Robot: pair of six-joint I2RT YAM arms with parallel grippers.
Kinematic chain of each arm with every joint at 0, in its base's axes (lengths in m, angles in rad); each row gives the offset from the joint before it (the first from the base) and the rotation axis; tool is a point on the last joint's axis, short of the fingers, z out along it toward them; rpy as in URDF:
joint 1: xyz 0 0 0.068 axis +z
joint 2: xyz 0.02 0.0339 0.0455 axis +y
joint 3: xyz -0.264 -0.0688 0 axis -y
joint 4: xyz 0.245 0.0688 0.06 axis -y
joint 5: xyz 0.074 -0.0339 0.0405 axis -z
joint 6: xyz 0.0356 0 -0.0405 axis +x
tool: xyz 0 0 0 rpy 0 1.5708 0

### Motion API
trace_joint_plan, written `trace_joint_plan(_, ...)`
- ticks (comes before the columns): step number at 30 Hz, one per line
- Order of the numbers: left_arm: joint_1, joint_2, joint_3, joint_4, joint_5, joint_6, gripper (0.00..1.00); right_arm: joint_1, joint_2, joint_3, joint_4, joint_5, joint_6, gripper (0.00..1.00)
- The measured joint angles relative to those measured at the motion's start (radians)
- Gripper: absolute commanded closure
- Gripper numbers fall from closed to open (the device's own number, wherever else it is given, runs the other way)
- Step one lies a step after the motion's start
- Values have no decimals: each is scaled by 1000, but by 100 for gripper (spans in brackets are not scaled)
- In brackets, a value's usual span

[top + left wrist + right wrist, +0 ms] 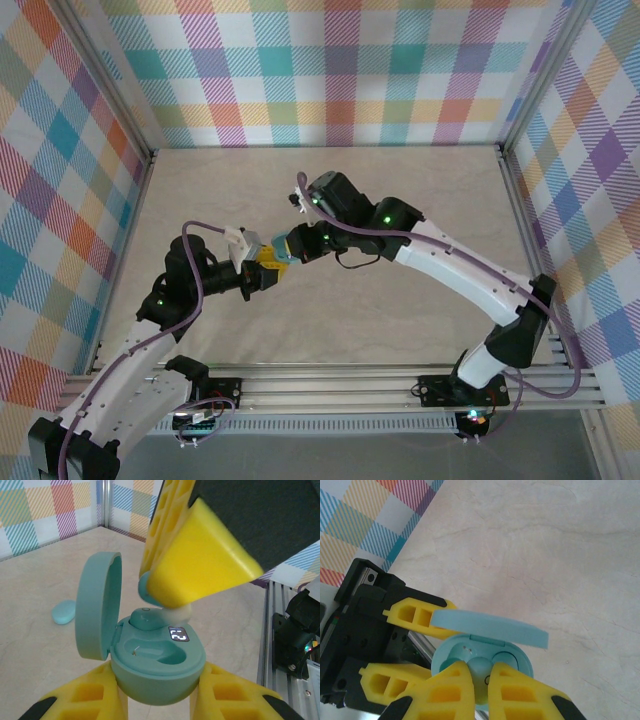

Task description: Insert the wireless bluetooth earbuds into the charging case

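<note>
Left gripper is clamped tight on the open charging case, holding it clear of the table with its lid standing upright. Right gripper meets it from above, fingers pinched on one teal earbud right at the case's mouth, over the wells.

Left gripper clamps the open charging case (lid upright), earbud just above.

The top external camera looks down on the whole table from afar; both wrist cameras face each other, closely sharing the charging case.
</note>
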Motion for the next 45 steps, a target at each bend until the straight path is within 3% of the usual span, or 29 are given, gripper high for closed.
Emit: trace_joint_plan(45,0,21,0,-5,-10,1,86,77,106,155,-135,113,-50,90)
